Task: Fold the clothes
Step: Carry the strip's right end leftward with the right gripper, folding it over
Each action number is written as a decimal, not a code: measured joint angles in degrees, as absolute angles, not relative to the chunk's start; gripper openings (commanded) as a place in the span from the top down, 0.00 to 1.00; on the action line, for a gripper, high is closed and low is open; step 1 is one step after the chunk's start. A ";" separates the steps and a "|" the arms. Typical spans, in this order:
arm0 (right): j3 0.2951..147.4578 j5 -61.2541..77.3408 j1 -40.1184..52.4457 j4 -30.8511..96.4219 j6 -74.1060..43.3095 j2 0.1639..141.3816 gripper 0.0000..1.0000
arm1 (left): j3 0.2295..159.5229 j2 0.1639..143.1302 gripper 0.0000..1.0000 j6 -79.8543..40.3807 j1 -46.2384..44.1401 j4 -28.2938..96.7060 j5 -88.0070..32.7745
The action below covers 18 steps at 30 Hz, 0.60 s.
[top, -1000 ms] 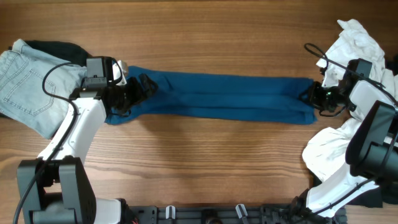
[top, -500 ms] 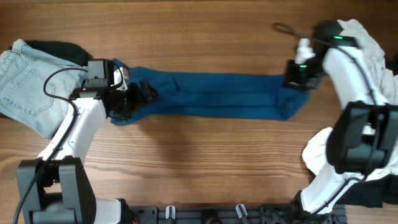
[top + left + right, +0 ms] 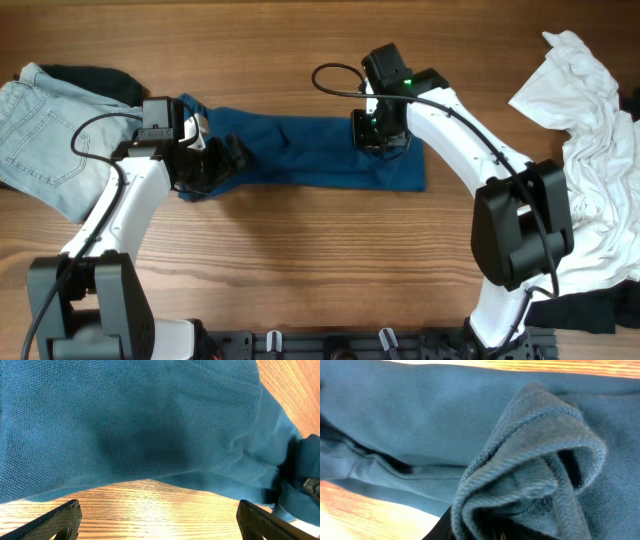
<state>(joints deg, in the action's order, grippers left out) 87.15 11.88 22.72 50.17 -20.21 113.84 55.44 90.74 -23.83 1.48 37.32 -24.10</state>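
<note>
A blue garment [image 3: 300, 155] lies stretched across the middle of the wooden table, its right part doubled back to the left. My right gripper [image 3: 381, 131] is opening to let go of the garment's bunched right end over the garment's middle; the right wrist view shows blue cloth [image 3: 530, 475] wadded at the jaws [image 3: 520, 527]. My left gripper [image 3: 215, 160] is at the garment's left end. In the left wrist view its fingers [image 3: 160, 522] are wide apart over bare wood, with the blue cloth [image 3: 130, 420] just ahead of them.
Light blue jeans [image 3: 40, 130] and a black garment [image 3: 95, 80] lie at the far left. A pile of white clothing [image 3: 590, 150] fills the right edge, with a dark garment [image 3: 580, 315] at the bottom right. Bare wood [image 3: 300, 270] lies in front.
My right gripper has swept from the table's far right to the middle, carrying the garment's right end over itself. The left arm has hardly moved.
</note>
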 measured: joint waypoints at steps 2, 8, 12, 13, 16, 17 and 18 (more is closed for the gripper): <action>87.13 15.07 22.92 46.89 -20.49 113.86 0.25 | 55.44 90.76 0.01 -23.68 1.48 37.36 -24.10; 87.15 22.63 22.76 45.58 -17.41 113.86 0.36 | 55.44 90.76 0.00 -23.66 1.48 37.36 -24.08; 87.13 17.74 22.20 49.19 -17.26 113.78 0.35 | 55.44 90.76 0.00 -23.35 1.48 38.52 -23.68; 87.15 16.16 22.39 49.65 -17.26 113.78 0.36 | 55.44 90.76 0.00 -23.24 1.48 38.61 -23.68; 87.15 12.53 23.24 51.90 -16.97 113.78 0.50 | 55.44 90.76 0.00 -23.24 1.48 38.65 -23.66; 87.15 11.88 23.33 53.84 -17.04 113.78 0.50 | 55.44 90.76 0.00 -23.24 1.48 38.76 -23.66; 87.15 11.31 23.33 55.37 -16.99 113.78 0.47 | 55.44 90.76 0.00 -23.22 1.48 38.89 -23.66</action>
